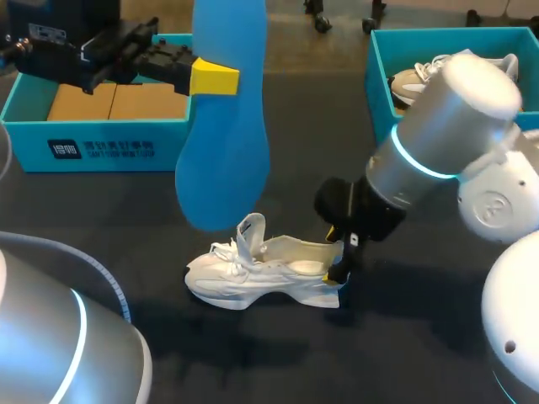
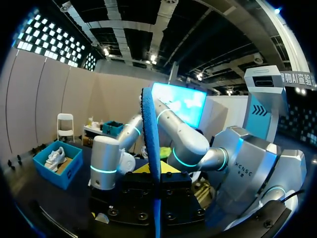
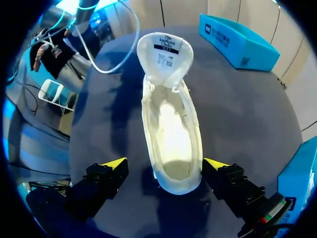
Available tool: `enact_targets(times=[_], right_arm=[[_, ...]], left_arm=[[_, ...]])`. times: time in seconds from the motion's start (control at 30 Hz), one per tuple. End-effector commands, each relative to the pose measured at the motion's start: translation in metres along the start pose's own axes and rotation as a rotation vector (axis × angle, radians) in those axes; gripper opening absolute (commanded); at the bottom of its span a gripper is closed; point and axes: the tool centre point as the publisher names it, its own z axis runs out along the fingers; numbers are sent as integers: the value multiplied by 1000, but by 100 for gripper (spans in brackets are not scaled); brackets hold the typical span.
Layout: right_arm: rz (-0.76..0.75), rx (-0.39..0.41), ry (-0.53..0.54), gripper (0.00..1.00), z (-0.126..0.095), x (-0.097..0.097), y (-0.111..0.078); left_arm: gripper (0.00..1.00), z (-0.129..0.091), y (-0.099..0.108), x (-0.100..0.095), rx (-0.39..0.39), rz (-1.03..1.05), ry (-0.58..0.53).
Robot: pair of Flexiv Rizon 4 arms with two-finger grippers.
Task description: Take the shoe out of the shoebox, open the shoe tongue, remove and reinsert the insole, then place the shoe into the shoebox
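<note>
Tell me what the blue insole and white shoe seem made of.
The insole looks like matte blue foam: its edge appears rough and porous. The shoe looks like matte white textile or synthetic, with fabric laces; I cannot tell which.

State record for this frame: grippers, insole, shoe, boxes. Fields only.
left gripper: shut on blue insole, held upright above the table
right gripper: open, one finger either side of the heel
white shoe: on the table, outside both boxes
tongue: folded open
insole step: out, not yet reinserted
left shoebox: no shoe visible
right shoebox: holds another shoe
</note>
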Motion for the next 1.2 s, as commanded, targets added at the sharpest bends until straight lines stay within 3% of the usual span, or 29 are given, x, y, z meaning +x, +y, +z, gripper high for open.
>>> enact_targets(times=[0.03,0.37,0.67,1.2], right_arm=[[10,338,-7,100,4,0,7],[22,276,-23,100,9,-7,11],[-5,261,-62,100,-4,-20,28],[-51,288,-67,100,28,-51,45]], left_arm=[[0,0,-1,-1,-4,0,2],[0,0,-1,-1,-4,0,2],[0,0,-1,-1,-4,0,2],[0,0,-1,-1,-4,0,2]])
